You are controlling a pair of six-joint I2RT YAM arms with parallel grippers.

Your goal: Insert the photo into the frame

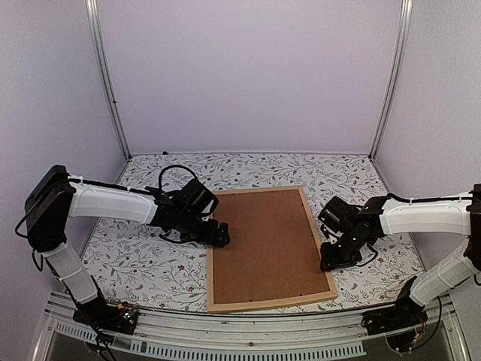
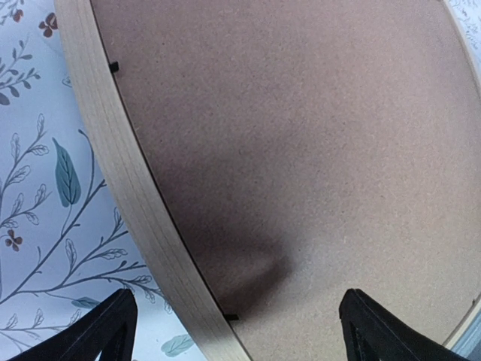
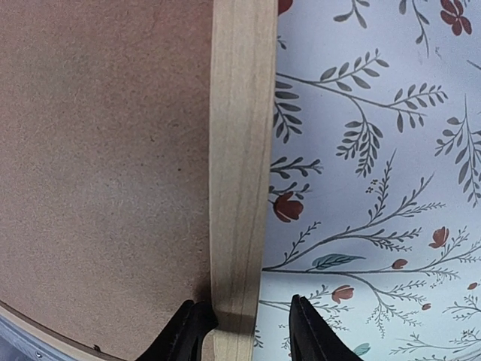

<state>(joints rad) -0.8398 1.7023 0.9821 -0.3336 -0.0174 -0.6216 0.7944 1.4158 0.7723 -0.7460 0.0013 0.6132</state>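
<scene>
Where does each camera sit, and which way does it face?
Top external: above and behind the arm bases, facing down at the table; both arms, left gripper and right gripper show.
Left wrist: on the left arm, facing down at the frame's left rail and backing board; its open fingers show.
Right wrist: facing down at the frame's right rail; its fingers straddle it.
Shared: both wrist views show frame and backing board.

The frame (image 3: 239, 150) is smooth pale wood, the backing board (image 1: 267, 241) matt grainy fibreboard, the tabletop (image 1: 146, 263) matt printed.
</scene>
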